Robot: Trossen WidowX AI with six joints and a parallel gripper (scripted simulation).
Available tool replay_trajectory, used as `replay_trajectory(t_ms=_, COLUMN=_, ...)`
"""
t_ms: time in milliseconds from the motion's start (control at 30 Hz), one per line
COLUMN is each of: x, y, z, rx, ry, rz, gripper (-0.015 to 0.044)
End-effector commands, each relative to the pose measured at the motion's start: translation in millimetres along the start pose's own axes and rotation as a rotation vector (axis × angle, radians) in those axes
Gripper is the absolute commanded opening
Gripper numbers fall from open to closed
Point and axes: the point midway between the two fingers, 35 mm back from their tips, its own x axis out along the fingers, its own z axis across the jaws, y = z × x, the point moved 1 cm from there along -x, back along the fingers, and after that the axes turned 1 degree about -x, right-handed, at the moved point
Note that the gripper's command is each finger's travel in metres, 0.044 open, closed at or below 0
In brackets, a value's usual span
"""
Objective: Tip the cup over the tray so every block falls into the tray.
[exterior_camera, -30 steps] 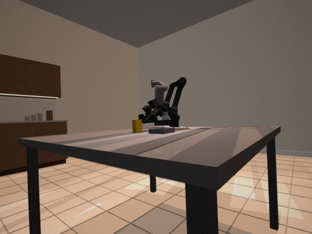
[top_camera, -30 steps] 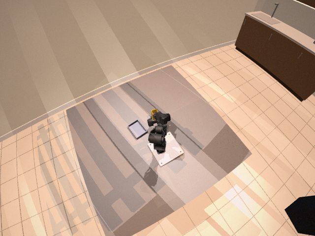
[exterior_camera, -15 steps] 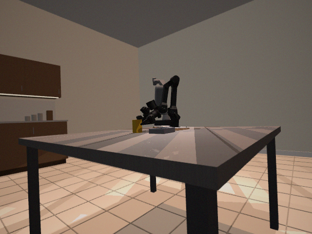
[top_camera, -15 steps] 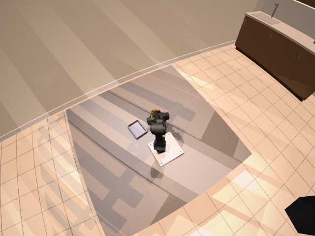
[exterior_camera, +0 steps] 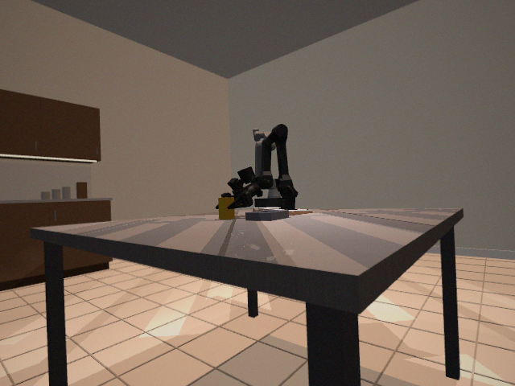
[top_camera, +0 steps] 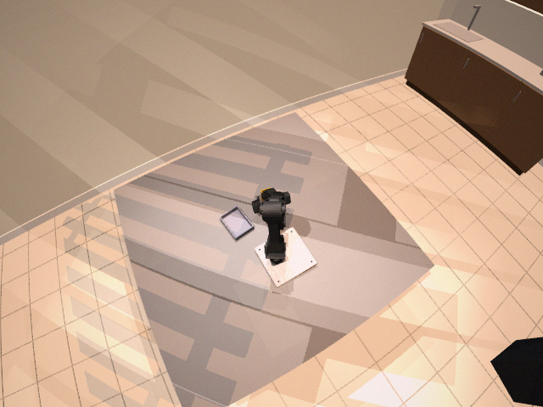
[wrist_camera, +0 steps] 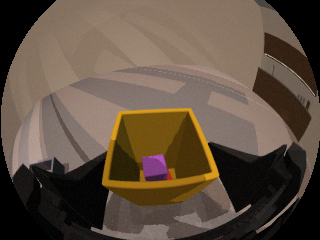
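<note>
The yellow cup (top_camera: 261,191) (exterior_camera: 226,208) (wrist_camera: 150,194) stands upright on the table, mostly hidden by the arm in the top view. A purple block (wrist_camera: 154,167) and part of a red block (wrist_camera: 170,176) show inside it; whether more lie beneath is hidden. My gripper (exterior_camera: 223,206) (wrist_camera: 162,151) is open, with one finger on each side of the cup. The fingers are not closed on it. The shallow grey tray (top_camera: 237,223) (exterior_camera: 266,215) (wrist_camera: 58,165) is beyond the left finger in the wrist view, and no blocks show in it.
The arm's white base plate (top_camera: 298,258) lies behind the gripper, close to the tray. The table (top_camera: 364,280) (exterior_camera: 290,244) extends around them. The kitchen counter (top_camera: 495,52) stands on the floor away from the table.
</note>
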Motion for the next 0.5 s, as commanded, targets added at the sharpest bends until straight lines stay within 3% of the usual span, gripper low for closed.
replay_trajectory(t_ms=0, x=6.9, y=-1.4, z=-1.6, rx=0.004, ry=0.006, rz=-0.004, gripper=0.0440)
replay_trajectory(t_ms=167, x=13.9, y=-1.8, z=-2.3, rx=0.004, ry=0.006, rz=-0.004, gripper=0.0440)
replay_trajectory(t_ms=333, x=14.2, y=-1.8, z=-2.3, rx=0.004, ry=0.006, rz=-0.004, gripper=0.0319)
replay_trajectory(t_ms=467, x=14.2, y=-1.8, z=-2.3, rx=0.004, ry=0.006, rz=-0.004, gripper=0.0319)
